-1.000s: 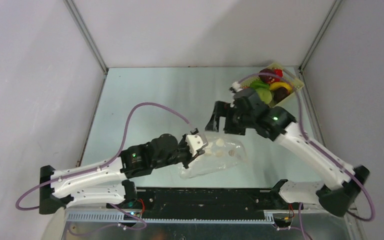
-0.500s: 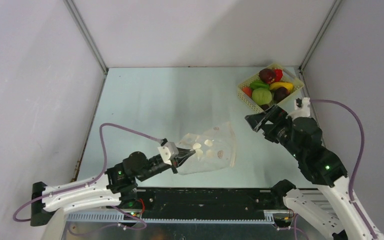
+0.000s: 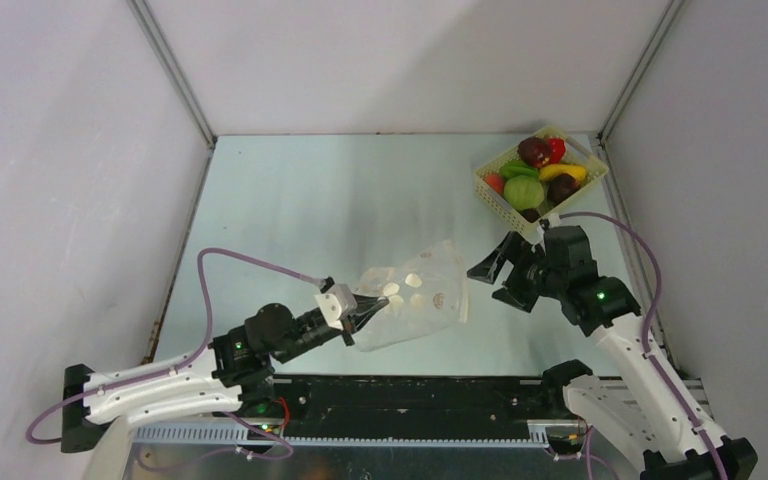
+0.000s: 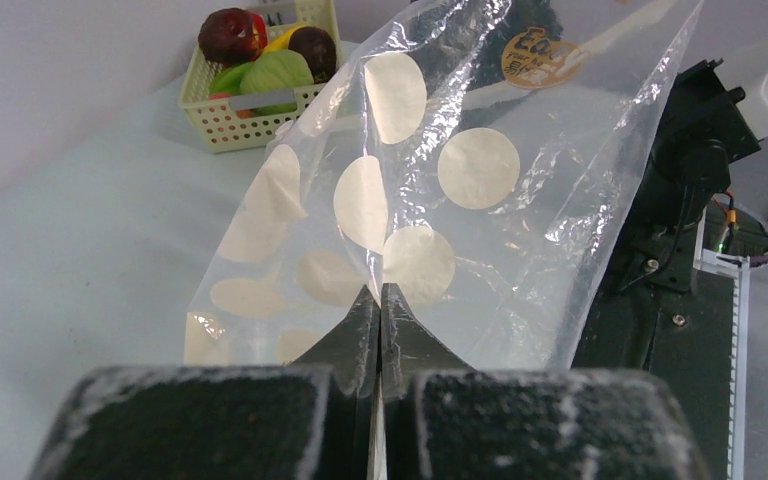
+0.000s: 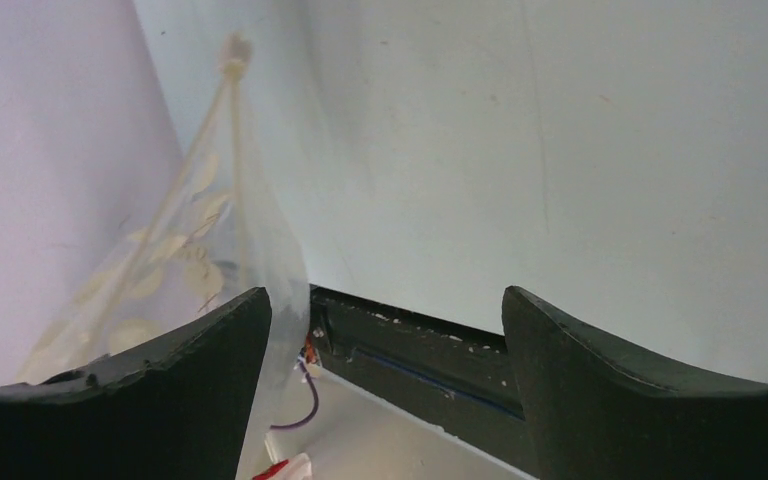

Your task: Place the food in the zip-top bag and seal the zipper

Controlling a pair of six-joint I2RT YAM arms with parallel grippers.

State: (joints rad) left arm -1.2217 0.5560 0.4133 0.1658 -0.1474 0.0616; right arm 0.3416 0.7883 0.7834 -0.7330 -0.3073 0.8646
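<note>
The zip-top bag (image 3: 418, 298) is a clear crinkly pouch with pale round spots, lifted off the table near the front. My left gripper (image 3: 362, 312) is shut on its near-left edge; in the left wrist view the jaws (image 4: 380, 300) pinch the film and the bag (image 4: 480, 170) fans out beyond them. Its zipper is not clear enough to pick out. The food (image 3: 535, 172), green, maroon, red and yellow pieces, lies in the basket at the back right. My right gripper (image 3: 492, 271) hangs open just right of the bag, nothing between its fingers (image 5: 385, 300).
The pale yellow perforated basket (image 3: 497, 199) stands in the back right corner against the wall frame, and shows in the left wrist view (image 4: 222, 112). A black rail (image 3: 410, 392) runs along the table's near edge between the arm bases.
My right gripper swung right, away from the bag, then down and left to the bag's right side. My left gripper drew the bag toward the near left and has since held still.
</note>
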